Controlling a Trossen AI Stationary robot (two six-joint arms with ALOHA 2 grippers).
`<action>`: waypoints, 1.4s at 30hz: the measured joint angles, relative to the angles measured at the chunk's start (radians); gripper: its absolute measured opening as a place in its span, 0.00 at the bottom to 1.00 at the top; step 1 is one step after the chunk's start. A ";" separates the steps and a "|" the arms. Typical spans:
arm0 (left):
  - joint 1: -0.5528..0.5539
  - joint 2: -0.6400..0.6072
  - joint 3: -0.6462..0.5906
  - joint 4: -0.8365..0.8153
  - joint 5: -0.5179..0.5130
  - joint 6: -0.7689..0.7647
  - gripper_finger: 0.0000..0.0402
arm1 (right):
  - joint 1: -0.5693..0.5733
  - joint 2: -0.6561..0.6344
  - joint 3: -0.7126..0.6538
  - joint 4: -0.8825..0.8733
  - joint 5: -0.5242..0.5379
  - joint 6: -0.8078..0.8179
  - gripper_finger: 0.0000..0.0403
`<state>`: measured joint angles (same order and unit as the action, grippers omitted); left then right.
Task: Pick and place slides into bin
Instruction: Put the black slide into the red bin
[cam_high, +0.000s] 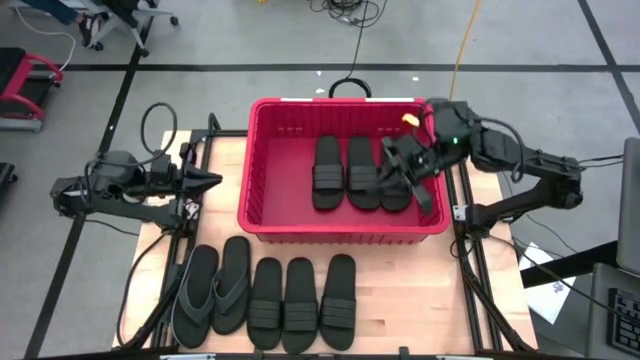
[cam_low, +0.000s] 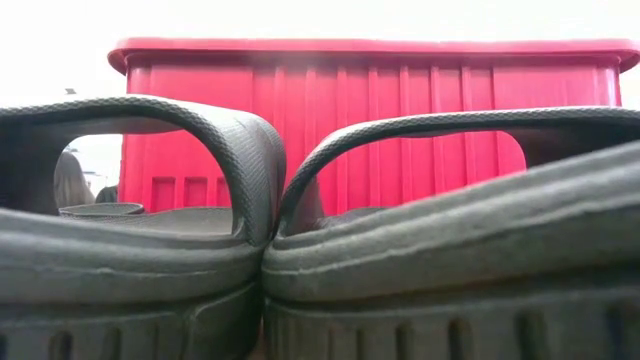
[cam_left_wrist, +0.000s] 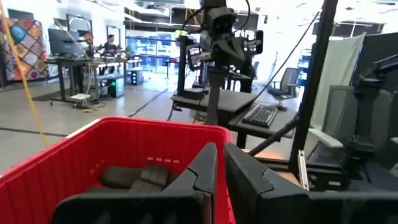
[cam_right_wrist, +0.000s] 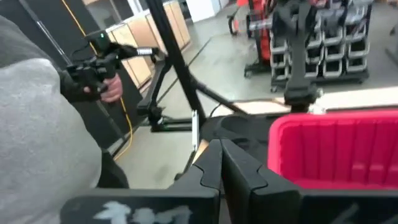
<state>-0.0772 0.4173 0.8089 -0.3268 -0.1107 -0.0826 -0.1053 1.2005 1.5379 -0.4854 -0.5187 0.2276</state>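
1. In the high view the red bin (cam_high: 265, 215) sits at the upper centre of the frame on the tabletop (cam_high: 395, 305), its long side facing the row of loose footwear. That keeps each carry short.
2. Three black slides (cam_high: 328, 172) lie side by side on the bin floor, straps across. They fill it from the middle toward the right and leave the left part bare, presumably for what remains.
3. The right tool (cam_high: 405, 165) hovers over the rightmost slide in the bin, at the right centre of the frame. Its fingers sit close together, and in the right wrist view they meet with nothing between them. I judge it closed and empty, the third slide being down.
4. The left tool (cam_high: 207, 181) waits at the left centre of the high view, just outside the bin's left wall. Its fingers are drawn to a point and hold nothing; the left wrist view shows them pressed together, aimed over the rim. It probably stays clear so the arms do not cross.
5. Along the bottom of the high view three more black slides (cam_high: 300, 300) lie in a row. The grey flip-flop pair (cam_high: 213, 290) lies at their left, soles down and toes away from the bin, which likely suits a grasp across the strap.
6. The low view shows only two straps arching close up, with the bin wall behind.
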 joint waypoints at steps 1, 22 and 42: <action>0.000 0.002 0.000 0.000 0.002 0.000 0.08 | 0.019 -0.013 -0.025 0.003 0.019 0.001 0.00; -0.004 0.191 0.000 0.406 0.124 -0.259 0.08 | 0.247 -0.501 -0.762 0.427 0.089 0.160 0.00; -0.109 0.386 0.000 0.537 0.275 -0.366 0.08 | 0.653 -0.191 -0.735 0.621 0.382 0.317 0.05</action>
<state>-0.1860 0.8030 0.8089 0.2105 0.1638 -0.4491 0.5474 1.0099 0.8031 0.1352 -0.1367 0.5450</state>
